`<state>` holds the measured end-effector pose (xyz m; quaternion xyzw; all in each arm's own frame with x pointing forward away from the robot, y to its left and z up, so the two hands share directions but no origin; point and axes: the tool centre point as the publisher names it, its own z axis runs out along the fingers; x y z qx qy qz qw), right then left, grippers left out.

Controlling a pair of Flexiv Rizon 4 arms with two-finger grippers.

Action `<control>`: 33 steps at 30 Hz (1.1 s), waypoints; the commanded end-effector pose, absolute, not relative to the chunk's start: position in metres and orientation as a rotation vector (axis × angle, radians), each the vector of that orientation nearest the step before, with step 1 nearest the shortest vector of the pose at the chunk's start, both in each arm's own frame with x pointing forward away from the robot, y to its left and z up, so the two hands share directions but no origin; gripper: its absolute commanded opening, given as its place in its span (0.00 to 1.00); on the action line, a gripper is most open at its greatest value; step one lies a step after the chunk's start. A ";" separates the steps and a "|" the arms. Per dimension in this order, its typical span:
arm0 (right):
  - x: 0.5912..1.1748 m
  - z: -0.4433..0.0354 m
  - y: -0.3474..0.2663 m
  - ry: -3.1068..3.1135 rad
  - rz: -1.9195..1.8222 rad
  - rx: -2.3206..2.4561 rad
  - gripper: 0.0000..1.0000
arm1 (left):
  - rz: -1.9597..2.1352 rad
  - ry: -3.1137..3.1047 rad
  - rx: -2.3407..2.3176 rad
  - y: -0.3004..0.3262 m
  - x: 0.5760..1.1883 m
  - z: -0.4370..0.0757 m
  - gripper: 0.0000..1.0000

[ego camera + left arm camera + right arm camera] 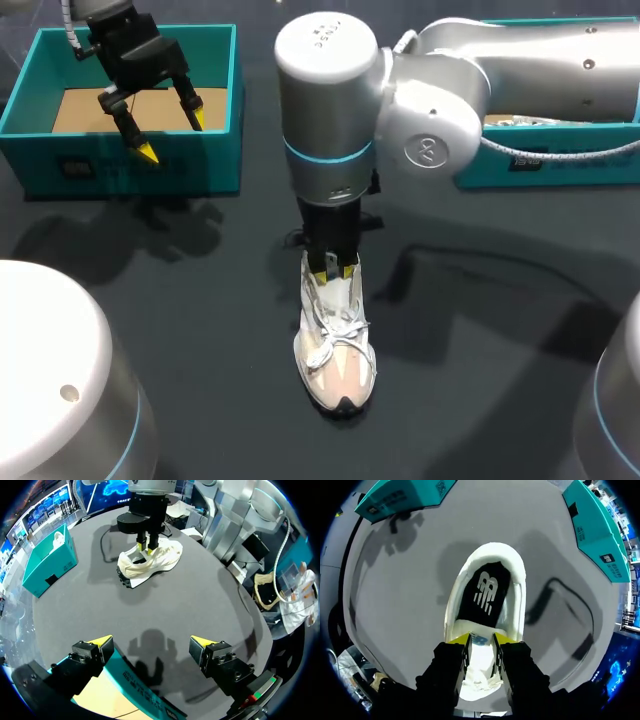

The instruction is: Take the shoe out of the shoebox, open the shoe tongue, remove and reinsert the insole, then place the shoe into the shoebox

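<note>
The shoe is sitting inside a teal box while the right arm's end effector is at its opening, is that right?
Not quite. The head view shows the shoe standing on the dark table, outside the teal shoebox, not in it. The rest holds: the right end effector is at the shoe's opening.

Jaws of left arm (128,40) wide apart; right arm (330,120) jaws pinch tongue (480,641)
</note>
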<state>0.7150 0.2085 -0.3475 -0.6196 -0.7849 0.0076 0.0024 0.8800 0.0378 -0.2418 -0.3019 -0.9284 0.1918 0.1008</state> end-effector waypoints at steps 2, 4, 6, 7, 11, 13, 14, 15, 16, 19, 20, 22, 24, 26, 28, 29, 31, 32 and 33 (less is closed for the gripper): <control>0.715 -0.321 0.208 -2.527 0.030 -1.918 0.29 | 0.564 -2.743 -0.893 0.038 0.880 -0.242 1.00; 0.716 -0.309 0.209 -2.575 0.025 -1.885 0.30 | 0.564 -2.743 -0.893 0.038 0.880 -0.242 1.00; 0.716 -0.297 0.209 -2.632 0.033 -1.848 0.31 | 0.564 -2.743 -0.893 0.038 0.880 -0.242 1.00; 0.717 -0.292 0.209 -2.667 0.043 -1.813 0.32 | 0.564 -2.743 -0.893 0.038 0.880 -0.242 1.00; 0.727 -0.277 0.206 -2.892 0.032 -1.488 0.40 | 0.564 -2.743 -0.893 0.038 0.880 -0.242 1.00; 0.732 -0.270 0.207 -2.999 0.061 -1.298 0.43 | 0.564 -2.743 -0.893 0.038 0.880 -0.242 1.00; 0.735 -0.267 0.208 -3.038 0.100 -1.222 0.44 | 0.564 -2.743 -0.893 0.038 0.880 -0.242 1.00; 0.738 -0.263 0.210 -3.074 0.126 -1.147 0.45 | 0.564 -2.743 -0.893 0.038 0.880 -0.242 1.00; 0.740 -0.260 0.212 -3.125 0.145 -1.043 0.44 | 0.564 -2.743 -0.893 0.038 0.880 -0.242 1.00; 0.746 -0.253 0.216 -3.274 0.111 -0.689 0.45 | 0.564 -2.743 -0.893 0.038 0.880 -0.242 1.00; 0.747 -0.251 0.217 -3.324 0.096 -0.560 0.49 | 0.564 -2.743 -0.893 0.038 0.880 -0.242 1.00; 0.748 -0.249 0.214 -3.376 0.004 -0.199 1.00 | 0.564 -2.743 -0.893 0.038 0.880 -0.242 1.00; 0.748 -0.248 0.212 -3.362 -0.024 -0.182 1.00 | 0.564 -2.743 -0.893 0.038 0.880 -0.242 1.00; 0.748 -0.248 0.212 -3.362 -0.024 -0.182 1.00 | 0.564 -2.743 -0.893 0.038 0.880 -0.242 1.00; 0.748 -0.248 0.212 -3.362 -0.024 -0.182 1.00 | 0.564 -2.743 -0.893 0.038 0.880 -0.242 1.00; 0.748 -0.248 0.212 -3.362 -0.024 -0.182 1.00 | 0.564 -2.743 -0.893 0.038 0.880 -0.242 1.00; 0.748 -0.248 0.212 -3.362 -0.024 -0.182 1.00 | 0.564 -2.743 -0.893 0.038 0.880 -0.242 1.00; 0.748 -0.248 0.212 -3.362 -0.024 -0.182 1.00 | 0.564 -2.743 -0.893 0.038 0.880 -0.242 1.00; 0.748 -0.248 0.212 -3.362 -0.024 -0.182 1.00 | 0.564 -2.743 -0.893 0.038 0.880 -0.242 1.00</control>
